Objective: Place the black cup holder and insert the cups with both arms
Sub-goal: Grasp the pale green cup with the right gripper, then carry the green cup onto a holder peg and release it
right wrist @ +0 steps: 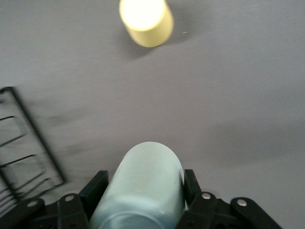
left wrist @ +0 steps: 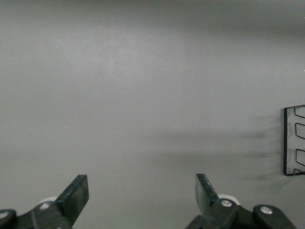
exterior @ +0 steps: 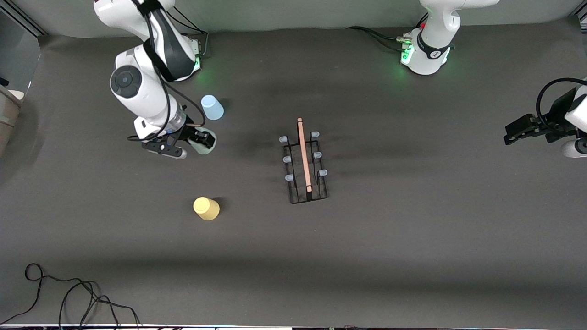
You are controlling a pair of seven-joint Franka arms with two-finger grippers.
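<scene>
The black cup holder [exterior: 305,166] stands mid-table with its wooden rod [exterior: 303,153] on top and no cup on its pegs. Its wire frame also shows in the right wrist view [right wrist: 33,138] and in the left wrist view [left wrist: 289,143]. My right gripper [exterior: 202,140] [right wrist: 145,186] is shut on the pale mint green cup [exterior: 207,145] [right wrist: 148,176], toward the right arm's end of the table. The pale blue cup [exterior: 212,107] stands upside down close by, farther from the front camera. The yellow cup [exterior: 206,208] [right wrist: 147,21] stands nearer to it. My left gripper [exterior: 509,133] [left wrist: 142,188] waits open over the table's other end.
A loose black cable [exterior: 69,298] lies at the table's front corner on the right arm's end. A beige object [exterior: 9,114] sits off the table edge at that same end. Bare grey mat surrounds the holder.
</scene>
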